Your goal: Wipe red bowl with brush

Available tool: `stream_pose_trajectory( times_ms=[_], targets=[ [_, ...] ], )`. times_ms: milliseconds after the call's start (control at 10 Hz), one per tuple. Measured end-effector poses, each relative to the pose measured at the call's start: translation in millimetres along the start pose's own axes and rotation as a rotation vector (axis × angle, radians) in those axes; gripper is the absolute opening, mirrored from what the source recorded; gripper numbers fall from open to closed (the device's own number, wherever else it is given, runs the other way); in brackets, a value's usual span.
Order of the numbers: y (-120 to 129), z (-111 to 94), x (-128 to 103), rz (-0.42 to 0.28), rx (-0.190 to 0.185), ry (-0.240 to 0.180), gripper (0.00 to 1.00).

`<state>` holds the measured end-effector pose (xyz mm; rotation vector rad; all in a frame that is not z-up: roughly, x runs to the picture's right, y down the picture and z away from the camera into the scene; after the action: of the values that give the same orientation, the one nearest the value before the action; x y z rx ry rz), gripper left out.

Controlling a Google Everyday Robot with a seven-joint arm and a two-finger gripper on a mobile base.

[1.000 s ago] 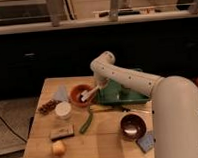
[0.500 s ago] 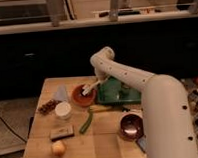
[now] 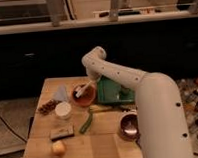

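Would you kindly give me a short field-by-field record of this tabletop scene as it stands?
surface: wooden table
red bowl: mid-table, just left of the green tray
brush: slanted over the red bowl, head low left, handle up right
gripper: above the red bowl's right rim, at the brush's handle end
brown bowl: front right, apart from the red bowl
green vegetable: in front of the red bowl
other items: white cup, yellow fruit
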<state>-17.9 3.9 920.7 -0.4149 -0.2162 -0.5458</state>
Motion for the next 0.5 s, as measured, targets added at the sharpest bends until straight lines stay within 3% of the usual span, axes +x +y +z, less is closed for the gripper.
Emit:
stream_pose_trajectory(
  times_ms=[200, 500],
  targets=[
    [22.0, -6.6, -4.4, -0.023, -0.006, -0.015, 0.01],
    [49.1, -7.0, 20.2, 0.021, -0.021, -0.022, 0.01]
  ],
)
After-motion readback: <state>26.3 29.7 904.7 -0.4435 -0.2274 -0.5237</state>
